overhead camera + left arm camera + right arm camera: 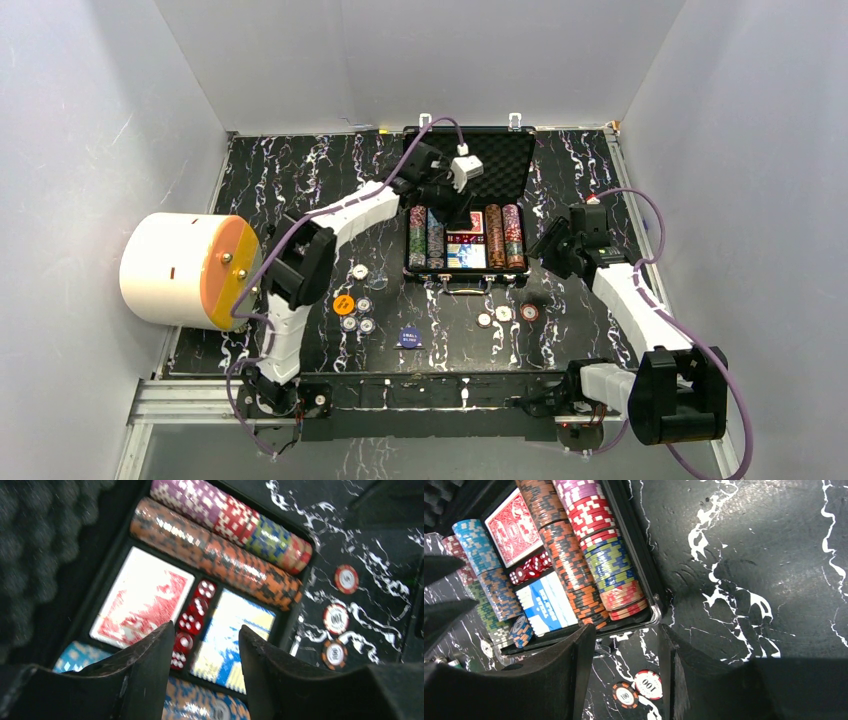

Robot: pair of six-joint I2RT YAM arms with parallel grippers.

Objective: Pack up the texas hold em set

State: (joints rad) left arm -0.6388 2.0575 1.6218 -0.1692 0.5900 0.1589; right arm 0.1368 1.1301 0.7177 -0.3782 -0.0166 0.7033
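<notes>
The black briefcase (500, 160) lies open at the back middle, foam lid up. It holds rows of multicoloured chips (505, 235), a red card deck (140, 600), a blue deck (235, 630) and a row of red dice (192, 620). My left gripper (455, 215) hangs open and empty just over the dice and decks (205, 630). My right gripper (548, 250) is open and empty beside the case's right front corner (626, 630). Three loose chips (505, 314) lie in front of the case, two of them in the right wrist view (648, 684). Several more chips and buttons (355, 300) lie to the left.
A big white drum with an orange face (185, 270) lies on its side at the table's left edge. A blue round button (409, 337) and an orange one (343, 304) lie on the black marbled table. White walls close in on three sides.
</notes>
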